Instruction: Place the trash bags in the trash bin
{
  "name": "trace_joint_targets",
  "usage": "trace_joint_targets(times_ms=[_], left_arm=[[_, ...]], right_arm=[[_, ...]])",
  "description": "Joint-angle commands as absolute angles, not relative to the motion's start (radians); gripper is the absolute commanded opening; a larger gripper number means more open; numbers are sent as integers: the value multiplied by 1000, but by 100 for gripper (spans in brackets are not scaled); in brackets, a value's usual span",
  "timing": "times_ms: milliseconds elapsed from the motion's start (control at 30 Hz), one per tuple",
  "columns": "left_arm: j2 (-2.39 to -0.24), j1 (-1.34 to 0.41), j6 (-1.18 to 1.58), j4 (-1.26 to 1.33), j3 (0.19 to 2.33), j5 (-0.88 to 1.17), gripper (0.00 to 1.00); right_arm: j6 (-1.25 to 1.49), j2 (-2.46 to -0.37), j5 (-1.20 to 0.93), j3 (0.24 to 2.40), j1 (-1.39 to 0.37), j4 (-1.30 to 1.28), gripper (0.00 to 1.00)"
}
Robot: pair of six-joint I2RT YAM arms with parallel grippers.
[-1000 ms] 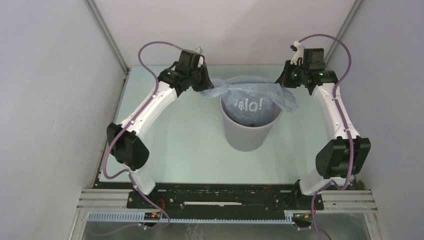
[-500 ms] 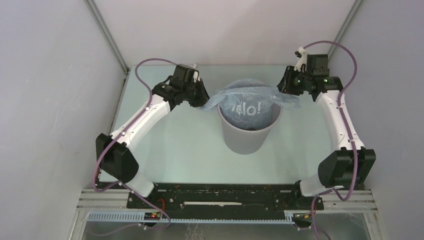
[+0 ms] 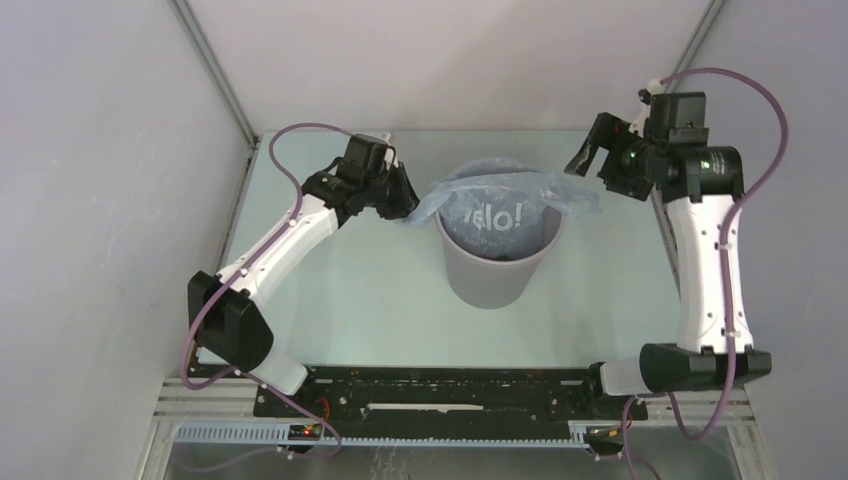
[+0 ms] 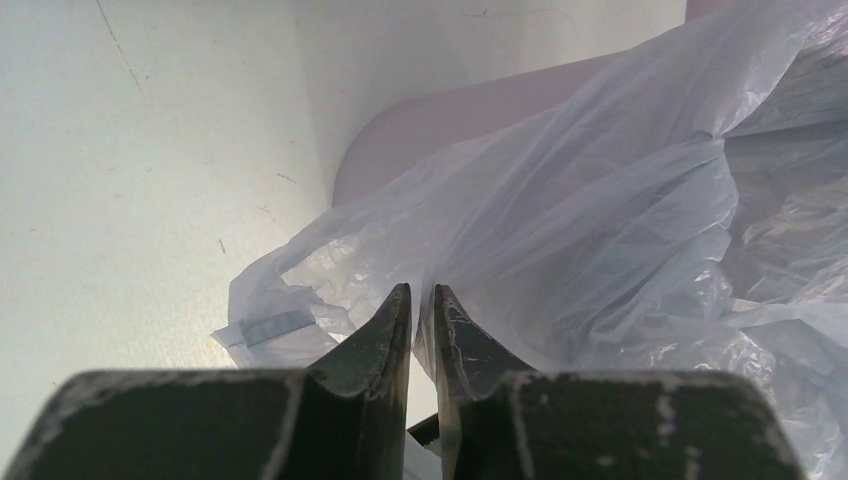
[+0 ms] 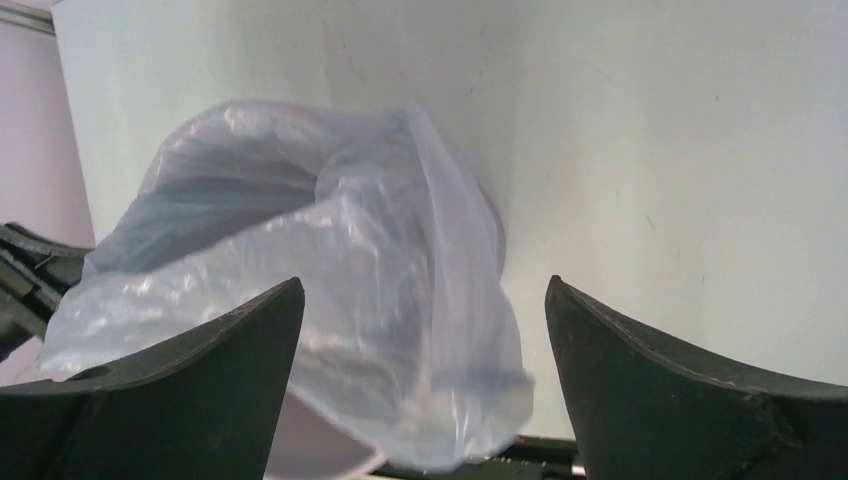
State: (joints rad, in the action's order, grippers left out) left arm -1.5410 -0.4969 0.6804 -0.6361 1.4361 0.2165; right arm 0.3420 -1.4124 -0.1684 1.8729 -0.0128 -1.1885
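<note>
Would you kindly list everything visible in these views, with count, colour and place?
bag: one, translucent pale blue with white lettering, lying in and over the bin's mouth, its edges spilling past the rim on both sides
bin: one, grey, upright at mid-table
table: one, pale green, under everything
walls: grey panels, on the left, far and right sides
rail: one, black and silver, at the near edge, carrying the arm bases
cables: purple, looping along each arm
left gripper: black, shut on the bag's left edge
right gripper: black, open, raised by the bag's right edge
</note>
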Motion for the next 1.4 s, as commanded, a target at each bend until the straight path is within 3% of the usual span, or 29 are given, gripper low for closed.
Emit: trace_joint_targets(times_ms=[0,200,367,633,833,933,1000,1033,1133,1233,1367], left_arm=[[-1499,-495,693,-590,1424,239,18],[-1503,-495,691,-591,1433,242,18],[-1505,-495,690,-591,1429,249,17],[-1503,-495,687,-589,1429,253,17],[-1502,-495,684,-586,1431,256,17],[-1501,-495,683,-586,1427,259,17],[-1499,-495,680,-585,1421,258,17],[-1497,-495,680,-585,1417,259,17],[-1489,-495,678,-582,1409,258,17],[-1483,-495,675,-580,1400,256,17],[-1481,-495,671,-580,1395,259,17]], right_arm=[[413,-1288,-165,1836,5,-1308,100],[790,-1139,-171,1646,39,-1328,100],[1166,-1033,-332,1409,17,-1069,100],[1362,-1016,-285,1391,-70,-1025,96],[1457,-1025,-135,1389,-171,-998,92],[1502,-1036,-83,1388,-179,-961,80],[1512,-1042,-47,1389,-180,-951,58],[1517,-1044,-37,1388,-178,-962,52],[1487,-1052,-31,1387,-160,-1003,43],[1448,-1030,-38,1363,-137,-1016,20],[1392,-978,-52,1306,-100,-1012,1]])
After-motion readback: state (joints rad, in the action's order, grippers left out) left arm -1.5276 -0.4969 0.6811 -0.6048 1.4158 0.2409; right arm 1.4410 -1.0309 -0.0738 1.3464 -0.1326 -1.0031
